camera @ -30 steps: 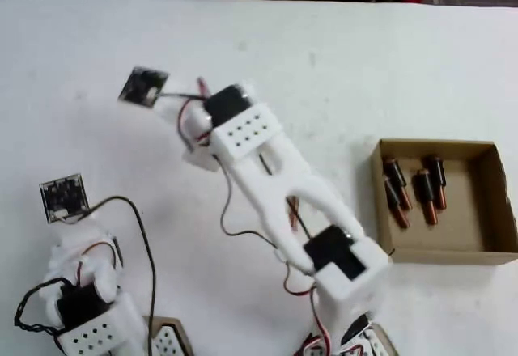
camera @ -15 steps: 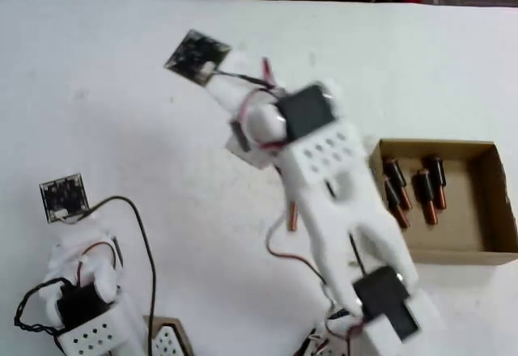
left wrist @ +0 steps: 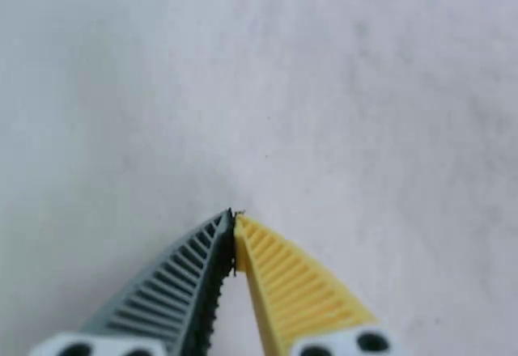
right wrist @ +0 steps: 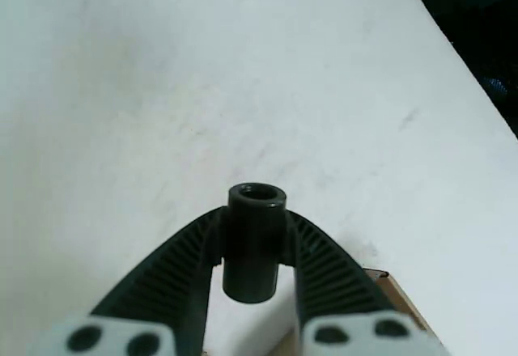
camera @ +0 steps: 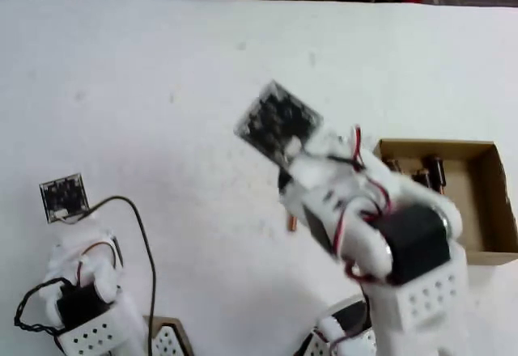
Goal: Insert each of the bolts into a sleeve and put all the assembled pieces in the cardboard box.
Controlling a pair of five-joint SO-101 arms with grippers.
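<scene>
surface: plain white table (camera: 121,129), with dark room behind it along the top of the high view.
right gripper (right wrist: 252,251): partly closed, both jaws pinching a black sleeve (right wrist: 256,202). its open bore faces my wrist camera.
left gripper (left wrist: 235,226): tips pressed together, holding nothing, over bare table at the lower left of the high view.
bolt (camera: 291,223): a copper bit shows on the table at centre frame, just left of my right arm, which hides the rest. its long axis looks to run up-down in the frame, but i can't say for sure.
who's nearer: right arm by a lot, the left one is well apart from it.
cardboard box (camera: 495,254): right edge of the frame, assembled pieces (camera: 429,174) lying in its upper part.
room to move: open table left and above the bolt, box wall near on the right. my guess is bore and bolt need lining up first.
</scene>
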